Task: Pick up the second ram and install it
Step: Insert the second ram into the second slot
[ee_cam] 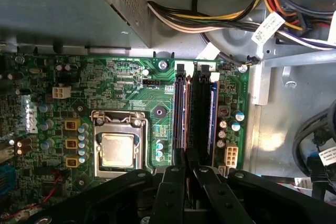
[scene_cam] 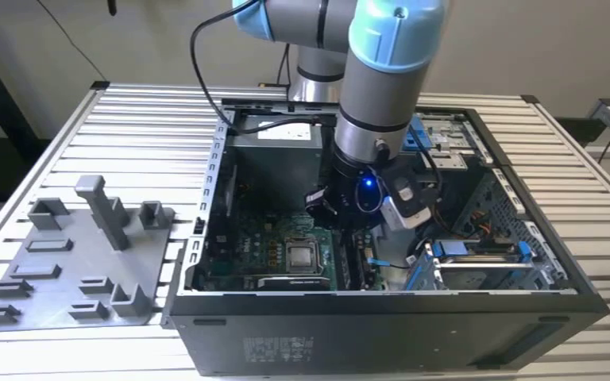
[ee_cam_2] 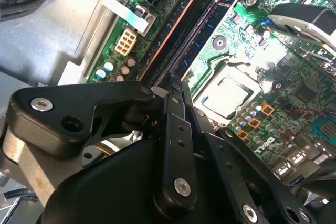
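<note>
Looking first at the end effector [ee_cam: 190,179], you see it narrow, its fingers [ee_cam: 175,192] drawn almost together. I judge them pinched on the near end of the second ram [ee_cam: 194,119]. That thin dark stick stands on edge along a memory slot of the motherboard [ee_cam: 121,82].

Your first risk is a skewed seat. With the grip at one end only, a downward push could drive that end home while the far end rides high, and the slot latches [ee_cam: 180,68] may not catch.

Just beside it lies another stick with a blue label [ee_cam: 211,114]. A small sideways drift could scrape the fingers on it or land the second ram on the wrong slot.

In the exterior view, the processor socket [scene_cam: 303,255] sits near nine o'clock of the end effector. A slip that way could reach it.

Farther off, toward twelve o'clock, bundled cables [ee_cam: 210,19] hang by the power supply [ee_cam: 63,3]. They could snag the wrist on any lift.

The computer case [scene_cam: 390,325] rests loose on the counter [scene_cam: 125,103], so hard pressing may shift it.
</note>
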`<state>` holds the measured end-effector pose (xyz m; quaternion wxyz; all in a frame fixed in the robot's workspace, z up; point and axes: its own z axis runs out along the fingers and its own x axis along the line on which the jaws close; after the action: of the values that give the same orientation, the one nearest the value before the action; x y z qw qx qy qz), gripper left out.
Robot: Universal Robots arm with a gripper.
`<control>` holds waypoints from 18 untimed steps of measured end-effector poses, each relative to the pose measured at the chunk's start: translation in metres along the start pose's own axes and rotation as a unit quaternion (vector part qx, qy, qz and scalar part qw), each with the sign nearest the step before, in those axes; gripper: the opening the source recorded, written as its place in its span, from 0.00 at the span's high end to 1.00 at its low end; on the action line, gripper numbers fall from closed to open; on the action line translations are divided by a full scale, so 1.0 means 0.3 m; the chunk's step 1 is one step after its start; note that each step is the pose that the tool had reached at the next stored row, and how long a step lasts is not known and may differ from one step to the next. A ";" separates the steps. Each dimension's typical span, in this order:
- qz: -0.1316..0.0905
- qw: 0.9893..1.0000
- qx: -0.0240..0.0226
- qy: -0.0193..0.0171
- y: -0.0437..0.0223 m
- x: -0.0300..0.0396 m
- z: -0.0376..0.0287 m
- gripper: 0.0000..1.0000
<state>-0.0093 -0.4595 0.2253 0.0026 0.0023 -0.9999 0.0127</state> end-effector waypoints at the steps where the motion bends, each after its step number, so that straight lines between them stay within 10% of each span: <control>1: 0.003 1.000 0.000 0.000 0.000 0.000 0.000 0.87; 18: 0.013 1.000 -0.002 0.000 -0.005 0.001 -0.004 0.87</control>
<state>-0.0095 -0.4608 0.2265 0.0027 -0.0105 -0.9999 0.0103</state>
